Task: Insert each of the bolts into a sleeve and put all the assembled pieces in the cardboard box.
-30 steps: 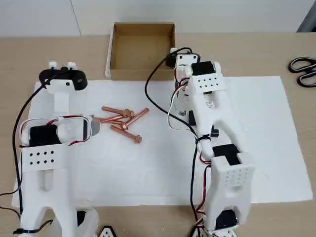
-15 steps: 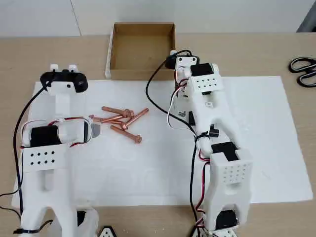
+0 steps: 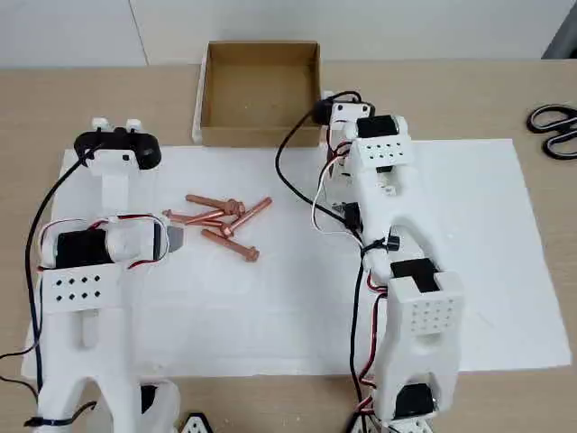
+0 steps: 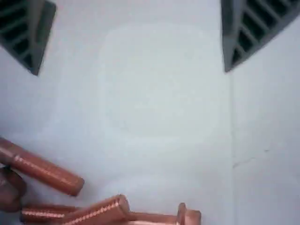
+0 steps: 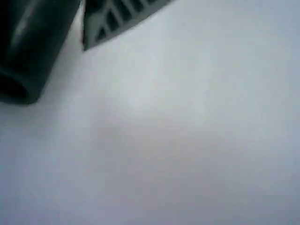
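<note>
Several copper bolts [image 3: 225, 223] lie in a loose pile on the white sheet [image 3: 270, 307]; some of these bolts [image 4: 93, 211] appear in the left wrist view. My left gripper [image 3: 173, 234] hovers beside the pile, open, its grey fingertips [image 4: 28, 37] wide apart over bare sheet with nothing between them. My right arm [image 3: 379, 180] stretches toward the cardboard box [image 3: 261, 122], which stands open at the back. In the right wrist view my right gripper [image 5: 70, 42] is shut on a dark sleeve [image 5: 28, 56], with one grey finger [image 5: 117, 16] against it above the white sheet.
Black scissors [image 3: 554, 128] lie on the wooden table at the far right. The sheet has bare room in front of the bolts and to the right of the right arm. Cables [image 3: 288, 180] loop from the right arm's wrist.
The right arm's wrist has shifted slightly to the right, near the box's right corner. The left arm and the bolts have stayed put.
</note>
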`<state>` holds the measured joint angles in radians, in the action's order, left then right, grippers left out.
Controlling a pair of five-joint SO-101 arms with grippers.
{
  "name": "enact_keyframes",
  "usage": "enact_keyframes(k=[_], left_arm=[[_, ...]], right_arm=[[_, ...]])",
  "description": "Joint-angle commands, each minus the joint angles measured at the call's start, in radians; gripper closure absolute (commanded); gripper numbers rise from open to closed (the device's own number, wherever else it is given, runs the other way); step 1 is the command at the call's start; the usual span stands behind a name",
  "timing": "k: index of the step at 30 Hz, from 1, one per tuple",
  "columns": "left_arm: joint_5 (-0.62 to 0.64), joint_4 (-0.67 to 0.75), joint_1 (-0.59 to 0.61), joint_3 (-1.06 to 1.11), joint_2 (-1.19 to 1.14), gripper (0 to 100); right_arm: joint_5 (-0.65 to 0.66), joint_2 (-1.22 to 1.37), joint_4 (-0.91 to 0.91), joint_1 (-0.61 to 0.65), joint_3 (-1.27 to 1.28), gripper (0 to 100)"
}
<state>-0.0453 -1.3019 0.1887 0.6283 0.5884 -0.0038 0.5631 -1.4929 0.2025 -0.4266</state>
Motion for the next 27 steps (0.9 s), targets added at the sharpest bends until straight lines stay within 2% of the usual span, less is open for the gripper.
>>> enact_keyframes(k=[1,14,19,21,27], left_arm=[[0.008,0.020,-0.005,-0.004,-0.002,76],[0.008,0.020,-0.005,-0.004,-0.002,76],[0.008,0.020,-0.005,-0.004,-0.002,76],[0.008,0.020,-0.005,-0.004,-0.002,76],[0.006,0.020,-0.006,-0.010,-0.003,76]], right_arm=[[-0.012,0.012,0.004,-0.004,-0.035,85.9],[-0.035,0.124,0.027,0.045,-0.040,86.8],[-0.031,0.114,0.025,0.041,-0.041,99.8],[0.003,0.110,0.016,0.039,-0.058,98.7],[0.075,-0.027,-0.208,0.038,-0.370,99.5]])
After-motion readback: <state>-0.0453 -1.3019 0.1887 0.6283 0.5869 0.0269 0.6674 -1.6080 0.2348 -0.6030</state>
